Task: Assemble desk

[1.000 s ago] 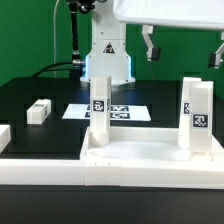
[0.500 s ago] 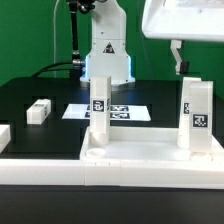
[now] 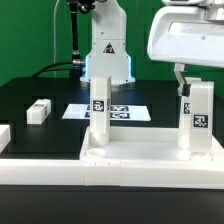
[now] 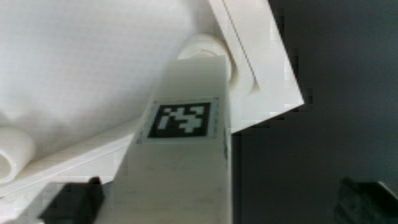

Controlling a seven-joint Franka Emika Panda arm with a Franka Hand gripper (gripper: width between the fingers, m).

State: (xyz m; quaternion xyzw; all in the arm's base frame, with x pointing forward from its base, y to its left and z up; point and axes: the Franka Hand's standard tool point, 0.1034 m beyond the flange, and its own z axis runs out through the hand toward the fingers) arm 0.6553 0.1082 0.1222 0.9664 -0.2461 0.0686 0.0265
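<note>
The desk panel [image 3: 150,160] lies at the front, rim up. Three white tagged legs stand upright in it: one leg [image 3: 99,108] toward the exterior view's left, the other two [image 3: 198,118] at its right. My gripper [image 3: 199,88] hangs just above a right leg's top, open and empty, with one dark finger [image 3: 181,84] showing beside it. In the wrist view the gripper [image 4: 214,205] looks down along that leg [image 4: 183,150] onto the panel [image 4: 80,70], with a dark fingertip on either side and apart from it. A fourth leg [image 3: 38,110] lies loose on the black table.
The marker board [image 3: 125,111] lies flat behind the left leg. The robot's white base [image 3: 107,55] stands at the back. Long white border rails [image 3: 40,170] run along the front. A white piece [image 3: 4,134] sits at the exterior view's far left edge.
My gripper has moved toward the exterior view's right and down, from high above the panel to just over a right upright leg. The legs and panel have not moved.
</note>
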